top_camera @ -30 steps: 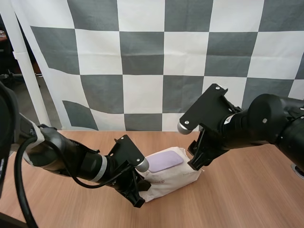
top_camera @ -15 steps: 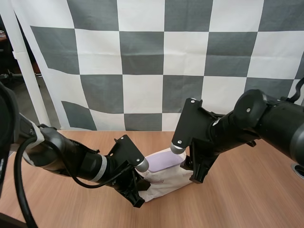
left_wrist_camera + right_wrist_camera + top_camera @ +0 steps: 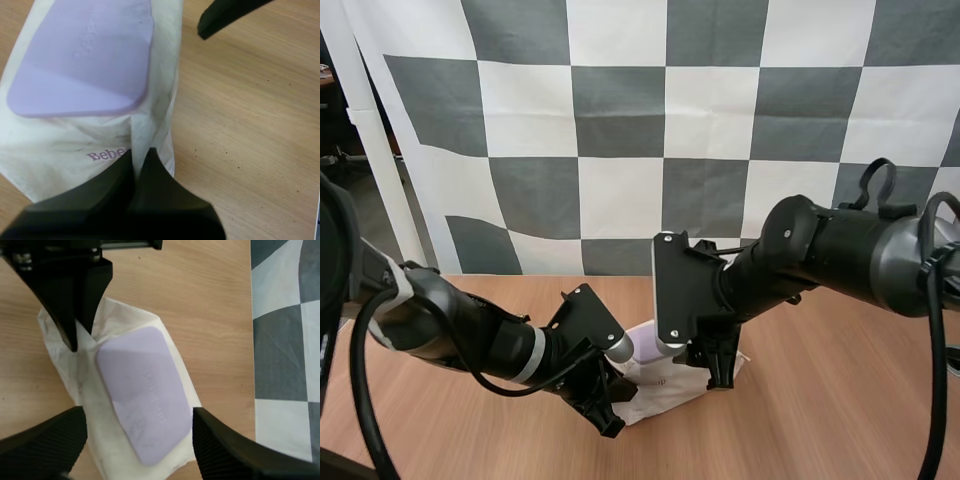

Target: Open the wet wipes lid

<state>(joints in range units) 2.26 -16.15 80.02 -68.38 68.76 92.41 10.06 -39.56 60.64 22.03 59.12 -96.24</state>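
A soft white wet wipes pack (image 3: 665, 392) with a flat lilac plastic lid (image 3: 85, 55) lies on the light wooden table (image 3: 820, 420), near the table's middle and slightly toward its near side. The lid sits closed and flush on the pack's upper face. In the high view, the left gripper (image 3: 613, 403) is at the pack's 8 o'clock end. The left wrist view shows its two black fingers pressed together on the crimped end seam just below the printed lettering, pinching that flap of wrapper and touching no part of the lid. The right gripper (image 3: 715, 365) hangs over the pack's 2 o'clock end. In the right wrist view its fingers (image 3: 45, 440) stand spread wide, one to each long side of the lid, with open air between them and the lid. The right arm's body crosses above the pack from 3 o'clock and hides most of the lid from the high view. From the right wrist view, the left gripper (image 3: 75, 290) blocks the seam end of the pack, while the lid's long edges and its rounded far corner lie uncovered. Bare tabletop runs from the pack toward 3, 5 and 12 o'clock. The side from 7 to 9 o'clock is taken up by the left arm.
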